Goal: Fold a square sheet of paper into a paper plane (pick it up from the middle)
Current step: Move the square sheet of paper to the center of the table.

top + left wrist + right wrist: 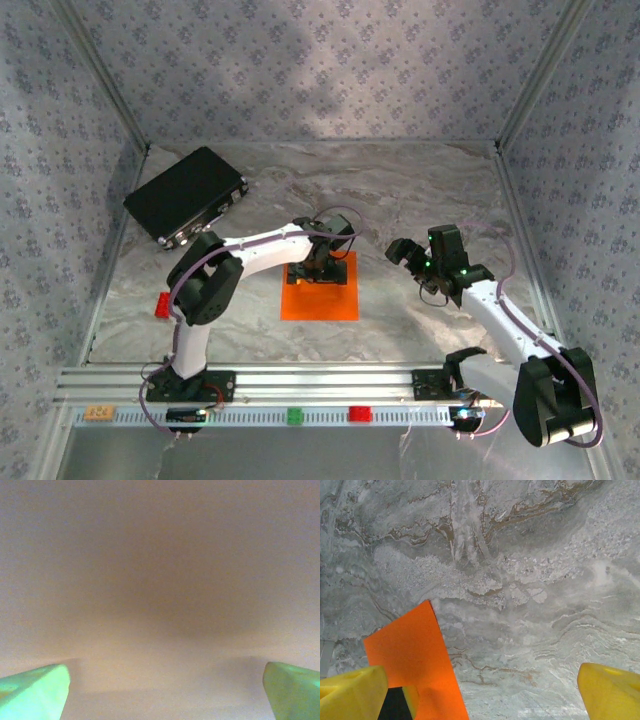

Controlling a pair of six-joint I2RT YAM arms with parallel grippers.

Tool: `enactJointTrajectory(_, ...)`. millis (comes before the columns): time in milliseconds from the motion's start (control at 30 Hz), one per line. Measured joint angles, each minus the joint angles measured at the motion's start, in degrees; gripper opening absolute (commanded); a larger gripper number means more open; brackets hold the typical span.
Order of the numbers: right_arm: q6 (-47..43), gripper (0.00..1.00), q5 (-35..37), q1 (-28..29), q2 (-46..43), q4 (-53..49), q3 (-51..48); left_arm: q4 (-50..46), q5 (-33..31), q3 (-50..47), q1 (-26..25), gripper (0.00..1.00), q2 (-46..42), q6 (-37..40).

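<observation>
The square sheet of paper (320, 303) lies flat and unfolded on the marble table, bright orange, near the middle. My left gripper (322, 268) points down over the sheet's far half, close to its surface. In the left wrist view its green fingertips (35, 692) stand wide apart, open, over a blurred tan surface with nothing between them. My right gripper (405, 252) hovers open to the right of the sheet. The right wrist view has the sheet's corner (410, 655) at lower left, and its yellow fingertips (612, 692) are spread over bare table. The paper plane is not yet folded.
A black rectangular case (185, 195) lies at the back left. A small red block (162, 305) sits left of the left arm. Green (295, 415) and red (359, 413) blocks rest on the front rail. Patterned walls enclose the table.
</observation>
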Motion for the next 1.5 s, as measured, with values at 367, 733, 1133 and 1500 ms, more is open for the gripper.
enactJointTrajectory(367, 0.00, 0.99, 0.00, 0.00, 0.31, -0.39, 0.00, -1.27, -0.76, 0.61, -0.44, 0.99, 1.49, -3.41)
enactJointTrajectory(733, 0.00, 0.99, 0.00, 0.00, 0.70, -0.79, 0.00, -3.37, -2.08, 3.80, -0.70, 1.00, 3.21, -3.39)
enactJointTrajectory(1133, 0.00, 0.99, 0.04, 0.00, 0.70, -1.42, 0.00, -3.37, -3.30, 4.07, -1.25, 1.00, 3.23, -3.37)
enactJointTrajectory(1500, 0.00, 0.99, 0.04, 0.00, 0.70, -1.42, 0.00, -2.78, -3.08, 4.11, -1.29, 1.00, 4.90, -3.39)
